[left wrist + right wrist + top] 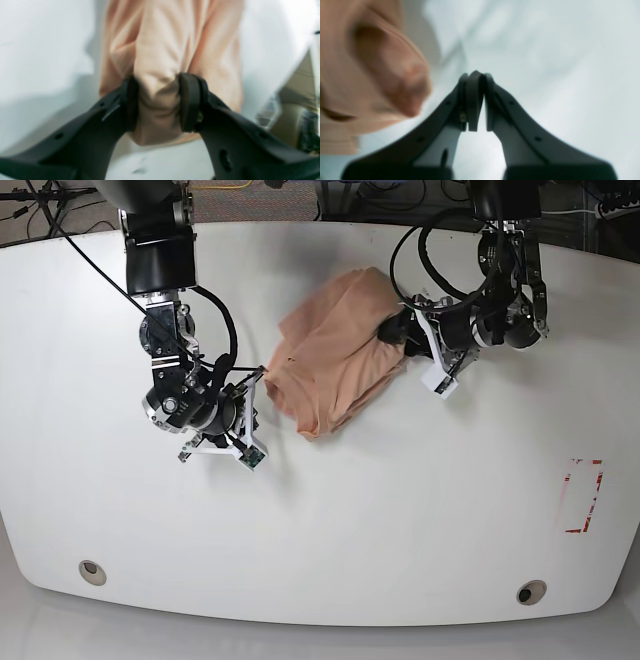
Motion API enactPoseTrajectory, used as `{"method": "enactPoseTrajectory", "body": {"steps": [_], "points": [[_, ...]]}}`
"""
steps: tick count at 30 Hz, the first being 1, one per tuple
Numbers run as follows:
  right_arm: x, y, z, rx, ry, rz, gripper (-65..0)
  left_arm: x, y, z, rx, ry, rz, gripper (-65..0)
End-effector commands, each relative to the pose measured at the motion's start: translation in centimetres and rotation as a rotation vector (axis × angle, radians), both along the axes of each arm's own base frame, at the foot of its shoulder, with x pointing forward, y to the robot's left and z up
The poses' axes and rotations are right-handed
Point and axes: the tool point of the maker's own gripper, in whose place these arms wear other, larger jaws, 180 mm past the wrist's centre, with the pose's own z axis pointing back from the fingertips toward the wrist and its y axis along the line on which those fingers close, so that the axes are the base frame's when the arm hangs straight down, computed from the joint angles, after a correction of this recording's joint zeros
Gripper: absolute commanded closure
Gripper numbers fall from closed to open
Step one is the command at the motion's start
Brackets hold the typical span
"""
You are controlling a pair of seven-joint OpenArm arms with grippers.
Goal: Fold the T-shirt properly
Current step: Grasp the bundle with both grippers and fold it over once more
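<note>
A wide white worktop [330, 520] is carrying everything here, and the T-shirt [335, 355] is lying on its far middle part as a bunched, uneven peach heap, not yet a neat fold, with its right side being held up off the surface. On the right of the scene, the left gripper [157, 102] is clamping a thick gathered wad of that peach cloth between its fingers [188, 100], the fabric bulging out above and below the pads. On the left of the scene, the right gripper [476, 100] is sitting just beside the shirt's left edge with its fingers [472, 100] pressed narrowly together and nothing between them; the wrist view is showing the cloth off to one side, apart from the tips. The main risk, as I judge it, is coming from that one-sided hold: pulling with only one arm could be dragging the whole heap across the worktop instead of spreading it, and the bundled layers in the grip could be slipping unevenly, leaving hidden creases. A further danger is the empty gripper closing on several layers at once when it reaches in, since the shirt's edges are hard to tell apart in this crumpled state.
</note>
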Motion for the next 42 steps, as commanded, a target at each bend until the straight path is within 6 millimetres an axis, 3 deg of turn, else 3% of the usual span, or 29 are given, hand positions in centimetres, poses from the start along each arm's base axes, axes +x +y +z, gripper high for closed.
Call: {"method": "enactPoseTrajectory", "body": {"steps": [1,7,12,18,26,36,42], "points": [[1.3,-0.5,4.2,0.035,-0.113,-0.026,-4.1,2.8,-0.7,4.0,-0.075,-0.130,-0.004,-22.9],[-1.2,-0.8,7.0,0.129,-0.160,-0.079,-4.1,5.7,-0.5,8.7,-0.091,-0.278,-0.024,-22.9],[-4.3,-0.5,7.5,0.248,-0.160,-0.128,-4.1,7.4,1.3,10.0,-0.036,-0.330,-0.028,-22.9],[-7.6,0.7,6.0,0.388,-0.086,-0.177,-4.1,8.1,3.7,7.9,0.095,-0.291,-0.006,-22.9],[-10.5,1.7,3.1,0.415,0.023,-0.199,-4.1,7.6,6.1,3.8,0.255,-0.190,0.011,-22.9],[-12.7,3.6,-1.7,0.451,0.196,-0.200,-4.1,5.1,4.1,0.9,0.235,-0.100,-0.039,-22.8],[-12.1,4.5,-3.1,0.463,0.232,-0.170,-4.1,3.1,2.3,-0.5,0.205,-0.052,-0.065,-22.8]]}}
